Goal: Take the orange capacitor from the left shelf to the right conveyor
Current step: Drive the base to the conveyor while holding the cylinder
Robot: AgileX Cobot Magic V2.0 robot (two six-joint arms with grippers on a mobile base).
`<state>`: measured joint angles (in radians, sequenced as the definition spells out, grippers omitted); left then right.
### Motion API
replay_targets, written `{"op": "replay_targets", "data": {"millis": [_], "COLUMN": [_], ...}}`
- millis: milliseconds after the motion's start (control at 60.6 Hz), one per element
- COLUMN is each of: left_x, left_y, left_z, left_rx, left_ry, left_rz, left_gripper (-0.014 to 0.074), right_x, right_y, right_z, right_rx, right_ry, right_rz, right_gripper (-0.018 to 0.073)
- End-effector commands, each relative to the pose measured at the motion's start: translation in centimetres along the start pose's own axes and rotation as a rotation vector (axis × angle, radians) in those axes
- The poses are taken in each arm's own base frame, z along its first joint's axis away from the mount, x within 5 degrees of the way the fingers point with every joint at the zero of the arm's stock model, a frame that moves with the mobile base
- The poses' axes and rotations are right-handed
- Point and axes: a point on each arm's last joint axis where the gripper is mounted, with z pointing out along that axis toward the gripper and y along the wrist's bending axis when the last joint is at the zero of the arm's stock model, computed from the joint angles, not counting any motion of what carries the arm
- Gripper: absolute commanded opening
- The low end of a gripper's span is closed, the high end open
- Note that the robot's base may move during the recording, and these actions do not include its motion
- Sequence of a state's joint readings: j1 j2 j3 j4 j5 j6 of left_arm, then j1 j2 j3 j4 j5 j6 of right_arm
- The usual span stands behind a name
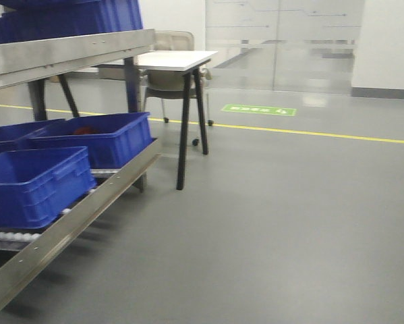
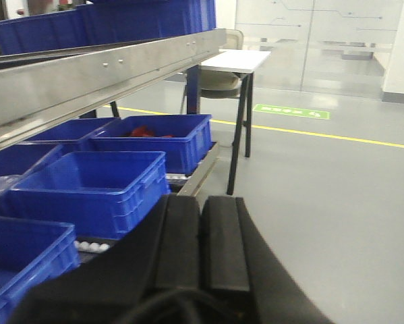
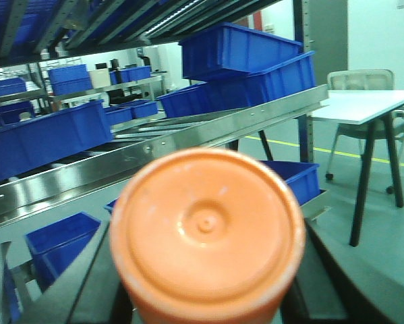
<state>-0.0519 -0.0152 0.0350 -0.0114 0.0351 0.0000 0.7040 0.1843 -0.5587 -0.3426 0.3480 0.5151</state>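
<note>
The orange capacitor (image 3: pixel 208 229) fills the middle of the right wrist view, its flat round end facing the camera. My right gripper (image 3: pixel 207 287) is shut on it, with dark fingers (image 3: pixel 97 280) showing on both sides. My left gripper (image 2: pixel 200 206) is shut with nothing in it, its pads pressed together over the grey floor, beside the rack. The left shelf (image 1: pixel 73 48) is a long shiny steel level with a tall front lip, also seen as the left shelf (image 3: pixel 188 138) behind the capacitor. The right conveyor is out of view.
Blue bins (image 1: pixel 33 182) sit on the rack's lower roller level, one holding red items (image 2: pixel 144 130). A white table (image 1: pixel 178 59) with black legs and a chair (image 3: pixel 360 81) stand past the rack. A yellow line (image 1: pixel 309 133) and a green marking (image 1: pixel 259 109) cross the grey floor.
</note>
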Motion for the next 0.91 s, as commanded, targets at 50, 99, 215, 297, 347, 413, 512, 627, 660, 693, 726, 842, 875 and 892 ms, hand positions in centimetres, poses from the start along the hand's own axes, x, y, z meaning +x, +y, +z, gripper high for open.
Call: {"op": "replay_targets", "data": {"millis": [50,99,215,297,347,413,512,627,660,693,726,842,875,892], "left_x": [-0.11,-0.11,-0.11,-0.11,-0.11,-0.11,-0.11,-0.11,-0.11,-0.11,-0.11,-0.11,-0.11,-0.11], "left_y": [0.01,0.01,0.01,0.01,0.01,0.01,0.01,0.01,0.01,0.01,0.01,0.01,0.01,0.01], "left_z": [-0.02,-0.02,-0.02,-0.02,-0.02,-0.02,-0.02,-0.02,-0.02,-0.02,-0.02,-0.02,-0.02,-0.02], "left_rx": [-0.001,-0.001,-0.001,-0.001,-0.001,-0.001,-0.001,-0.001,-0.001,-0.001,-0.001,-0.001,-0.001,-0.001], "left_ry": [-0.075,-0.075,-0.075,-0.075,-0.075,-0.075,-0.075,-0.075,-0.075,-0.075,-0.075,-0.075,-0.075,-0.075], "left_rz": [-0.001,-0.001,-0.001,-0.001,-0.001,-0.001,-0.001,-0.001,-0.001,-0.001,-0.001,-0.001,-0.001,-0.001], "left_gripper": [-0.0126,-0.0126,-0.0126,-0.0126,-0.0126,-0.0126,-0.0126,-0.0126,-0.0126,-0.0126,-0.0126,-0.0126,-0.0126,-0.0126], "right_x": [-1.51,-1.51,-1.51,-1.51,-1.51,-1.51,-1.51,-1.51,-1.51,-1.51,-1.51,-1.51,-1.51,-1.51], "right_y": [0.53,0.53,0.53,0.53,0.53,0.53,0.53,0.53,0.53,0.53,0.53,0.53,0.53,0.53], "right_z": [-0.03,-0.03,-0.03,-0.03,-0.03,-0.03,-0.03,-0.03,-0.03,-0.03,-0.03,-0.03,-0.03,-0.03], "right_rx": [-0.042,-0.042,-0.042,-0.042,-0.042,-0.042,-0.042,-0.042,-0.042,-0.042,-0.042,-0.042,-0.042,-0.042], "right_ry": [-0.097,-0.097,-0.097,-0.097,-0.097,-0.097,-0.097,-0.097,-0.097,-0.097,-0.097,-0.097,-0.097,-0.097], "right_rz": [-0.023,-0.023,-0.023,-0.023,-0.023,-0.023,-0.023,-0.023,-0.023,-0.023,-0.023,-0.023,-0.023,-0.023], "right_gripper": [0.0048,0.0048,0.0048,0.0048,0.0048,0.0048,0.0048,0.0048,0.0048,0.0048,0.0048,0.0048,0.0048,0.0048]}}
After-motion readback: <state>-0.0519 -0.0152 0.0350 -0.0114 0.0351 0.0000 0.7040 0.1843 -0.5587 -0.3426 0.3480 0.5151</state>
